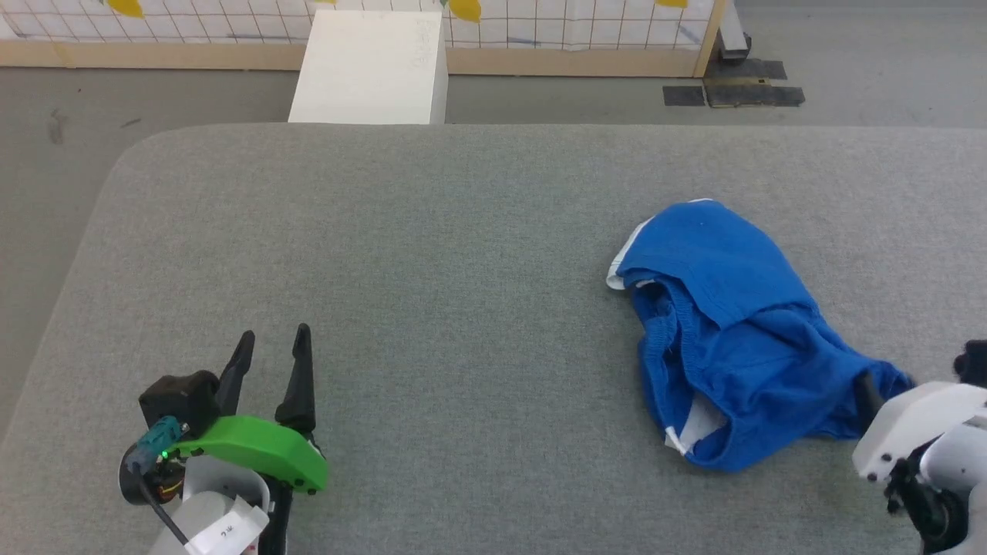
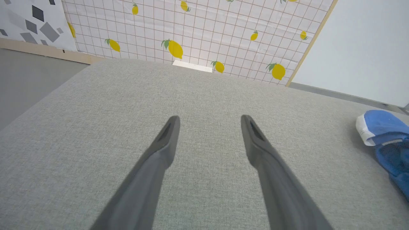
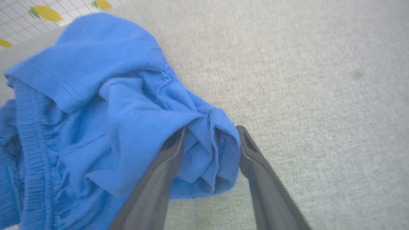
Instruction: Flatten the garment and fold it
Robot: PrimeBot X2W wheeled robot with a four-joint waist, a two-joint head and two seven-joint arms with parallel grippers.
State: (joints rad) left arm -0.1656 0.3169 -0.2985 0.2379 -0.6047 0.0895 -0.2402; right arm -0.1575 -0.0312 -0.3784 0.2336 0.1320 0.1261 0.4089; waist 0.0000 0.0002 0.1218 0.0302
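Nearest, the left fingers hover over the grey fabric-covered bench at its near left side, spread wide and holding nothing. The cloth under them is bare, well apart from the clothing.

At the near right, the right fingers reach into the near right end of the blue shorts. They stand parted, released rather than clenched. A bunched fold of blue cloth lies between the 2 tips and brushes both. The right wrist view is blurred, so how firmly the fold presses on them cannot be told.

Further in, the shorts lie crumpled in a heap on the right half of the bench. The gathered waistband runs down the left side of the heap, and 1 smooth panel is folded over the far part. White trim shows at the far left edge and again at the near bottom.

Beyond the bench's far edge, a white box stands on the grey floor. Behind it run a wooden baseboard and a gridded wall covering printed with yellow lemons.
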